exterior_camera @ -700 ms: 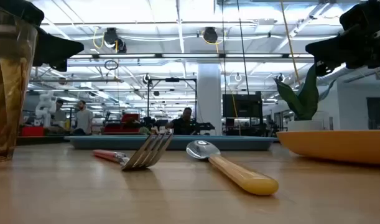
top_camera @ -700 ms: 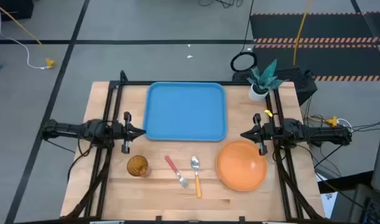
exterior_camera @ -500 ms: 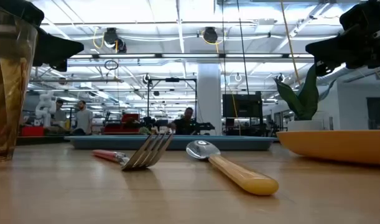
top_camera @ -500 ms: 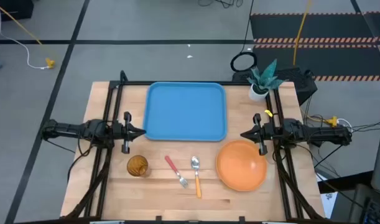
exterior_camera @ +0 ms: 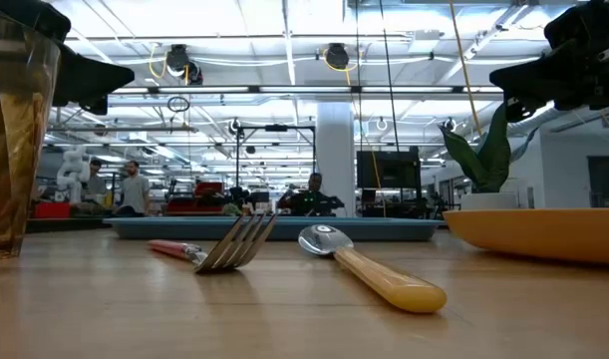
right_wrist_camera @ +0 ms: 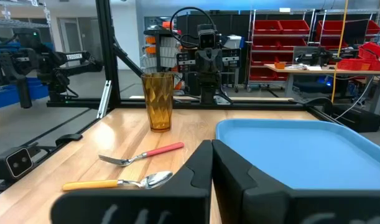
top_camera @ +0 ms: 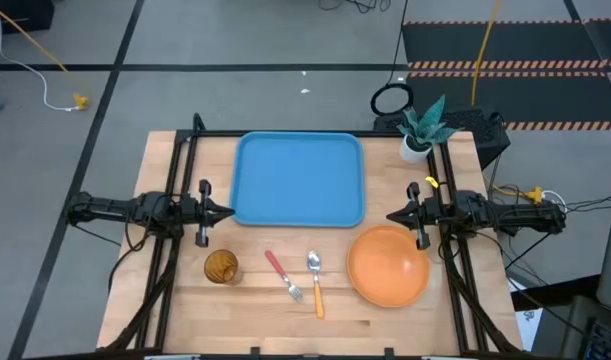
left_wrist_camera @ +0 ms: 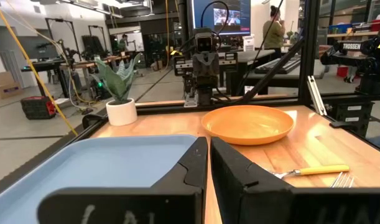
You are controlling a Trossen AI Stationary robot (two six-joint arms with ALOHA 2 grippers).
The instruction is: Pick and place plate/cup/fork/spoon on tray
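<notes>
The light-blue tray [top_camera: 299, 179] lies at the table's far middle. The orange plate [top_camera: 387, 264] rests on the table at the near right. The amber cup [top_camera: 221, 266] stands upright at the near left. The red-handled fork [top_camera: 283, 275] and the orange-handled spoon [top_camera: 315, 281] lie side by side between them. My left gripper [top_camera: 228, 211] is shut and empty at the tray's left edge, above the table. My right gripper [top_camera: 392, 216] is shut and empty at the tray's right near corner, above the plate's far rim.
A small potted plant [top_camera: 421, 128] stands at the far right corner. Black frame rails [top_camera: 175, 180] run along the table's left and right sides. Bare wood lies along the near edge in front of the cutlery.
</notes>
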